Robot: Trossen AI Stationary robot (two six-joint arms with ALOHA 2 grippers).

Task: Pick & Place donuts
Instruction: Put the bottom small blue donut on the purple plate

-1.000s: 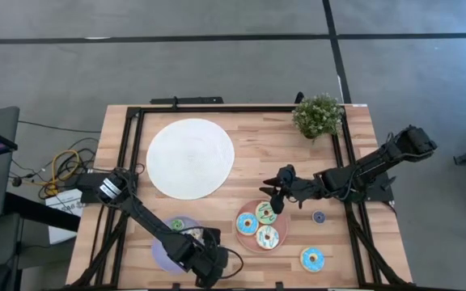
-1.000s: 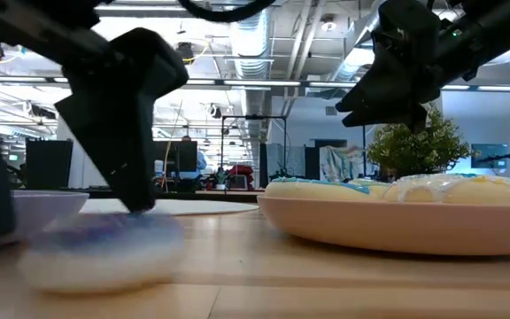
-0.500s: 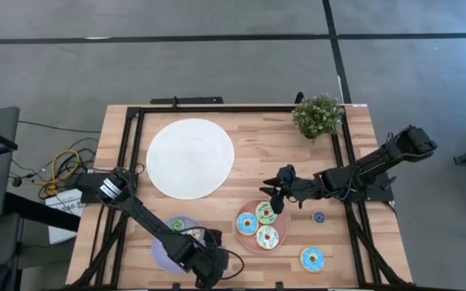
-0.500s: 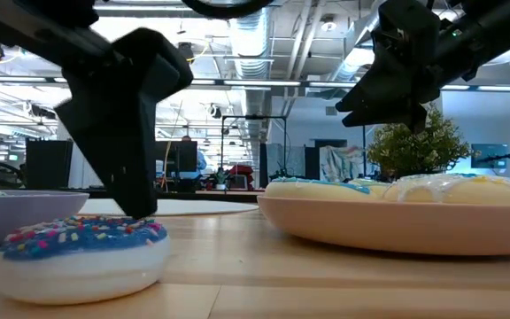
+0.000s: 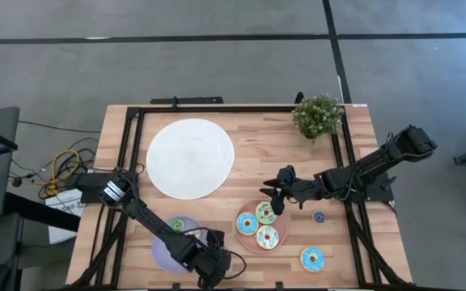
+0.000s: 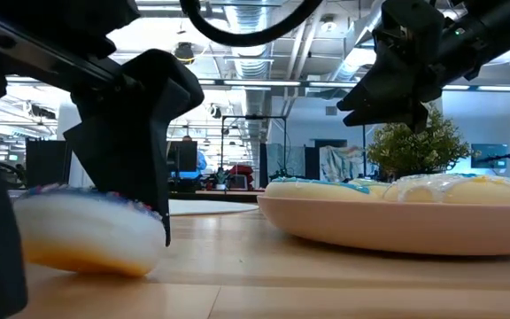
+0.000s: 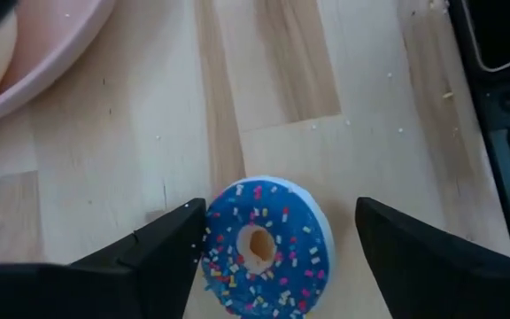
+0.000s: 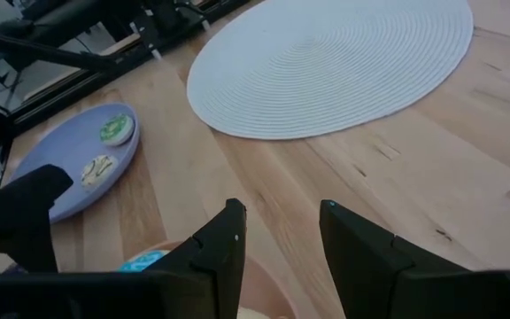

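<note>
My left gripper [image 7: 280,206] is open at the table's near edge [image 5: 213,271], pointing down, one finger on either side of a blue-iced donut with sprinkles [image 7: 264,244]. In the low view this donut [image 6: 87,235] sits tilted, showing its white side and tan underside. My right gripper [image 8: 282,239] is open and hovers over the far rim of the pink plate [image 5: 280,234], touching nothing. The pink plate holds a blue donut [image 5: 247,224], a green one [image 5: 266,213] and a cream one [image 5: 267,237]. My left gripper comes from above, and the inner side of one finger [image 7: 180,235] lies against the blue donut's rim [image 7: 212,232]. The other finger [image 7: 397,239] stands apart from it. The donut is tilted, one edge on the table [image 6: 104,266], leaning at that finger.
A lilac plate [image 5: 162,252] beside my left gripper carries a green donut [image 5: 177,225]. A small purple donut [image 5: 319,217] and a blue one [image 5: 312,259] lie on the table's right side. A large white disc [image 5: 190,158] and a potted plant [image 5: 317,115] stand farther back.
The blue donut, which lay flat with its icing up, has tipped onto one edge against my left gripper's finger. The left gripper has shifted slightly toward the near edge. The right arm has kept still.
</note>
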